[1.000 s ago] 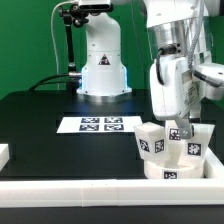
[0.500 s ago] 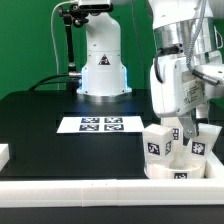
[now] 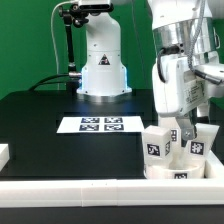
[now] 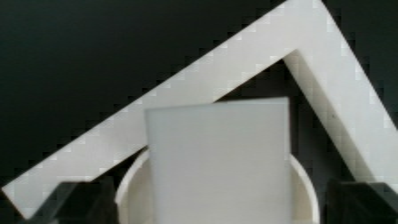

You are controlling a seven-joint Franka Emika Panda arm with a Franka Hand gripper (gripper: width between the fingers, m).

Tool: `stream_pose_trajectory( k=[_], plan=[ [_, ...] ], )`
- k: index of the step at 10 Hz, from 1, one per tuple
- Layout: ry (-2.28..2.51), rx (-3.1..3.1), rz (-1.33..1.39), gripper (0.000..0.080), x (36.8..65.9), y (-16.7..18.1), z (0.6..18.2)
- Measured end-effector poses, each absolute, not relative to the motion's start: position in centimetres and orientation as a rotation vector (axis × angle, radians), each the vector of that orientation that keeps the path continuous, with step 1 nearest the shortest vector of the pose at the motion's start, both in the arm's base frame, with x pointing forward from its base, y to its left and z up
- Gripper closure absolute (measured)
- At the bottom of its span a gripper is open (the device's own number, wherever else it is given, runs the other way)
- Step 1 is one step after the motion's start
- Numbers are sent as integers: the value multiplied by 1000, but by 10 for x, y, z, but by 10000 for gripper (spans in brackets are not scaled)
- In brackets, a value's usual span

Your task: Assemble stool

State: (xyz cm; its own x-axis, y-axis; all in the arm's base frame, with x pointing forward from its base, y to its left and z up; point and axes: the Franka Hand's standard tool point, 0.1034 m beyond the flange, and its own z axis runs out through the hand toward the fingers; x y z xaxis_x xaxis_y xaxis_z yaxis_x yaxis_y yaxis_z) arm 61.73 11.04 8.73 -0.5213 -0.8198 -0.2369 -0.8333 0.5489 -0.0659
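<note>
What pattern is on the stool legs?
Black-and-white square tags on white stool legs, clearest in the exterior view.

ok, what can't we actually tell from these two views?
- Gripper fingertips: exterior view, hidden behind the stool legs; open or shut unclear.
- Seat: exterior view, mostly covered by the legs and the white border rail.
- Leg seating: wrist view, cut off by the frame edge.
- Tag patterns: too small.

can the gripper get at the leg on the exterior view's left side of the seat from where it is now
Probably yes. That leg stands upright on the round seat with open space above it; the gripper is right beside it, at a neighbouring leg.
</note>
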Motion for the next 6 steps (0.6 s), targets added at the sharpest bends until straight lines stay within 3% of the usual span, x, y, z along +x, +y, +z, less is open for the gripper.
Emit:
stream_pose_trajectory(
  k=[3, 6],
  plan=[
    [2501, -1377, 86, 153, 622, 119, 116],
    [2501, -1383, 82, 150, 622, 118, 113]
  ],
)
